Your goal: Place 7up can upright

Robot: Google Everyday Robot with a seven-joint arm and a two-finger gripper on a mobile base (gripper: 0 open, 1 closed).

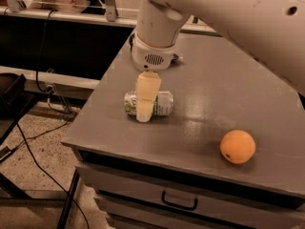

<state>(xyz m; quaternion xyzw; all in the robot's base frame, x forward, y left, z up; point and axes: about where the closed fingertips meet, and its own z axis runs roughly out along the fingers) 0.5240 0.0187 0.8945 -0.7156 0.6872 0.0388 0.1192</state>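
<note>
The 7up can (162, 104), silver-white with green markings, lies on its side near the front left of the grey table top (214, 89). My gripper (144, 112) points straight down from the white wrist (153, 51). Its cream tip hangs over the can's left-middle part, crosses in front of it in this view and is still well above the table surface. It hides the middle of the can.
An orange (237, 146) sits on the table at the front right, well apart from the can. The table's left edge (90, 113) is close to the can. A drawer with a handle (178, 204) is below the top. Cables (38, 147) run over the floor at the left.
</note>
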